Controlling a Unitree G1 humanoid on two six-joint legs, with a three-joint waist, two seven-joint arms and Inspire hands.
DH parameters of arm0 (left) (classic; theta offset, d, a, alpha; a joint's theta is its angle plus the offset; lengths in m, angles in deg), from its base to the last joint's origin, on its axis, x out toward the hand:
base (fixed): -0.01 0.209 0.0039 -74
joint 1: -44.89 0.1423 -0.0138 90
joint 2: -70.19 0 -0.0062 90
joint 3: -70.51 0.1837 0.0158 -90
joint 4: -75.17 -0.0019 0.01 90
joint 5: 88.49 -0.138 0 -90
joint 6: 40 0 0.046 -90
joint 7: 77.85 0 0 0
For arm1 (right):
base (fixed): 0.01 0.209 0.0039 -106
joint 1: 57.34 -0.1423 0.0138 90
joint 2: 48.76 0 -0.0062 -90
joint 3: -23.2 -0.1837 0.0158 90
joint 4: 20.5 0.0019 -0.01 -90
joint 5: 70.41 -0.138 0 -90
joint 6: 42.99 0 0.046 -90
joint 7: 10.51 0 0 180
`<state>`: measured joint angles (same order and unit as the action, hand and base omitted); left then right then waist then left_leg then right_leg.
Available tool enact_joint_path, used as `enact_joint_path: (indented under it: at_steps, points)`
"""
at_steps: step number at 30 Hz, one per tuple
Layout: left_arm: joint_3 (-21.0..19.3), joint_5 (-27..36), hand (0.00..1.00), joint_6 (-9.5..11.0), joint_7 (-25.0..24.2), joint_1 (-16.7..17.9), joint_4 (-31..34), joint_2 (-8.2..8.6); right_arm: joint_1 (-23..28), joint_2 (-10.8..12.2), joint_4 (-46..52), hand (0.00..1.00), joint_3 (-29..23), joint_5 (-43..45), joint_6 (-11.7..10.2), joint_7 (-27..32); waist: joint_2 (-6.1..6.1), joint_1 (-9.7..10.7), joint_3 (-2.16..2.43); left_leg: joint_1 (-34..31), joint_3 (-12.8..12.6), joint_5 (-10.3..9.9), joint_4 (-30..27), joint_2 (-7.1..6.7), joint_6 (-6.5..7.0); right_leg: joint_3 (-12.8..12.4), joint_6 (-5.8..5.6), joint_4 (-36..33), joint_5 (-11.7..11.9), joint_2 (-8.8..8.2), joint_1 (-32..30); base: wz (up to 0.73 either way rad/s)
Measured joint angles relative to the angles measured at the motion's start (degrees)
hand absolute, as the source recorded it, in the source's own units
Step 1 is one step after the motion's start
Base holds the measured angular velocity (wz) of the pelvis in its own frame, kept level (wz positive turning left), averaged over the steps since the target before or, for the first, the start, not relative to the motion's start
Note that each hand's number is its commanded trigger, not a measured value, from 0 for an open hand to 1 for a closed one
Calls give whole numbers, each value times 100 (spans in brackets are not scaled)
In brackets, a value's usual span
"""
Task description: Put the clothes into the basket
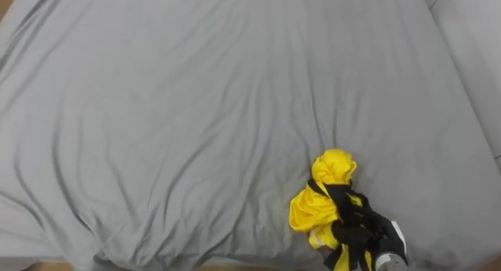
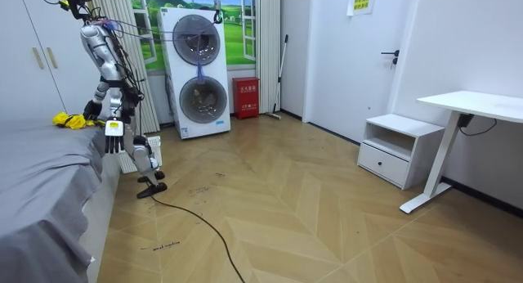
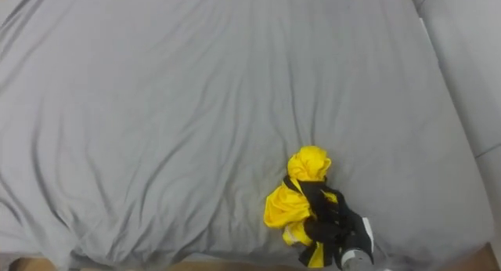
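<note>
Both eye views look steeply down from close above the bed (image 1: 196,106), at its near edge. The room view stands close by the bed, looking along its side toward the robot. All share the clothes (image 1: 317,208) on the bed.

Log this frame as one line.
phase: grasp | right hand: fingers curled on yellow garment | garment: on grey bed, near edge | left hand: at side

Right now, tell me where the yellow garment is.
The yellow garment lies bunched at the near edge of the grey bed, lower right in the eye views, gripped by the right robot hand.
</note>
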<state>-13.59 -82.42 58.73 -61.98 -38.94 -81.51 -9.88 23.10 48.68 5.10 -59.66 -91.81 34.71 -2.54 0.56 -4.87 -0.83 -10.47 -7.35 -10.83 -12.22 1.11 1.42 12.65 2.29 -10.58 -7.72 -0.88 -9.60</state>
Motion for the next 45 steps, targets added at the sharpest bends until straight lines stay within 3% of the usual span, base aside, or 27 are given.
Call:
enact_joint_path:
  at_steps: [6,15,18,22,29,34,39,41,45]
  points:
    - [-4,1,0,1,-2,19,-20,1,-131,-32,-60,100,-144,-15,126,65,-18,-32,3,-14,61,25,7,-10,-2,66,0,4,0,-8,2,3]
    - [0,5,0,0,-52,34,-72,-149,-170,-65,-20,100,-182,-346,249,70,-186,-3,6,-41,133,78,25,-45,22,158,0,2,0,-61,2,5]
    - [-18,0,0,-17,-125,12,-108,-175,-321,-241,-18,100,-194,-338,367,73,-223,-8,-5,-158,157,121,26,-60,63,185,-22,-8,14,-107,-97,10]
    - [-21,4,0,-124,-167,-9,-120,-191,-531,-460,-20,100,-330,-280,371,133,-230,24,-12,-318,221,148,-49,-107,107,253,-68,-15,48,-157,-182,13]
    - [-53,0,0,-224,-263,17,-88,-306,-525,-615,-19,100,-413,-455,372,177,-229,7,-14,-379,287,207,62,-169,165,324,-104,-22,72,-184,-267,6]
    - [-110,-10,0,-167,-263,124,53,-385,-474,-732,123,100,-452,-859,368,109,-255,34,-12,-273,284,217,103,-185,178,315,-117,-17,75,-211,-183,0]
    - [-408,-138,0,-164,-240,164,202,-395,-149,-748,946,100,-792,-985,356,49,-381,193,-5,13,277,219,138,-194,181,311,-161,42,47,-235,99,0]
    - [-468,-153,0,-174,-227,175,270,-396,32,-749,1256,100,-875,-965,380,-55,-475,345,7,207,272,218,174,-206,179,305,-183,120,33,-230,322,2]
    - [-460,-175,0,-261,-230,156,347,-392,220,-750,1883,100,-1122,-967,502,-126,-512,556,12,460,122,217,270,-197,179,146,-184,145,33,-205,483,-16]
